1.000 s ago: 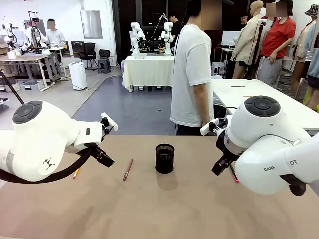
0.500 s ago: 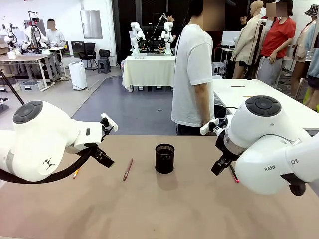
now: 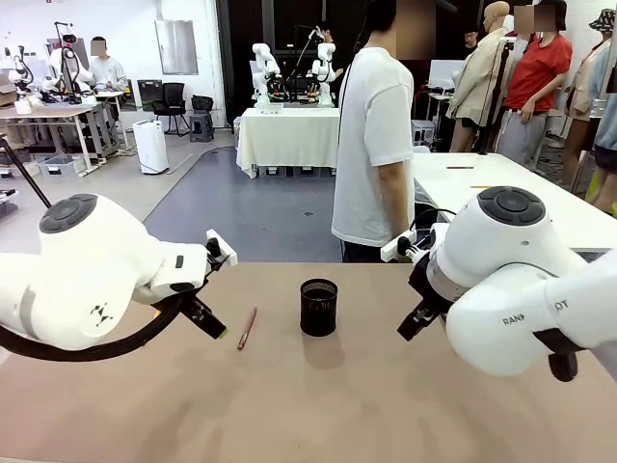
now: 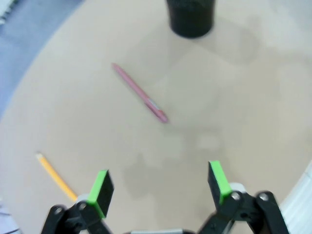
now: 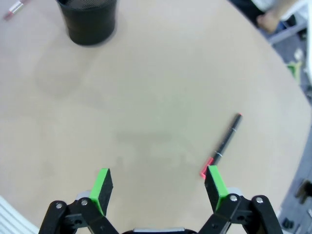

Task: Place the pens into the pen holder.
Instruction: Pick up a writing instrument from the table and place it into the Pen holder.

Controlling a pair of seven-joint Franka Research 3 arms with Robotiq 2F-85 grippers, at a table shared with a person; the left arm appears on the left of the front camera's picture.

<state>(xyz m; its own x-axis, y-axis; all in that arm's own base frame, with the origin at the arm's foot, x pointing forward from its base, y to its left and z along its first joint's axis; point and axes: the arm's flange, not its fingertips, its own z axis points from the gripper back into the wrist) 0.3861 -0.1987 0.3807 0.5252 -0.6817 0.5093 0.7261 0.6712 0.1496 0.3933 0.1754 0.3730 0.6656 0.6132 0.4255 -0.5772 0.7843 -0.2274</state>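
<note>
The black mesh pen holder (image 3: pixel 318 307) stands upright mid-table, also seen at the top of the left wrist view (image 4: pixel 190 17) and of the right wrist view (image 5: pixel 87 19). A reddish-brown pen (image 3: pixel 247 328) (image 4: pixel 140 92) lies flat to its left. My left gripper (image 3: pixel 210 323) (image 4: pixel 160 187) hovers open above the table, between that pen and a yellow-orange pencil (image 4: pixel 56 176). A black pen with a red end (image 5: pixel 222 146) lies just beyond my right gripper's right finger. My right gripper (image 3: pixel 410 323) (image 5: pixel 158 187) hangs open over bare table, to the right of the holder.
The tan table (image 3: pixel 308 405) carries nothing besides the pens and holder. A person in a white T-shirt (image 3: pixel 371 145) stands at the far edge, turned sideways. A white table (image 3: pixel 482 183) stands behind on the right.
Both arms have shifted slightly toward the middle of the table. In the front view the left arm now covers the pencil and the right arm covers the black pen. Both grippers stay open.
</note>
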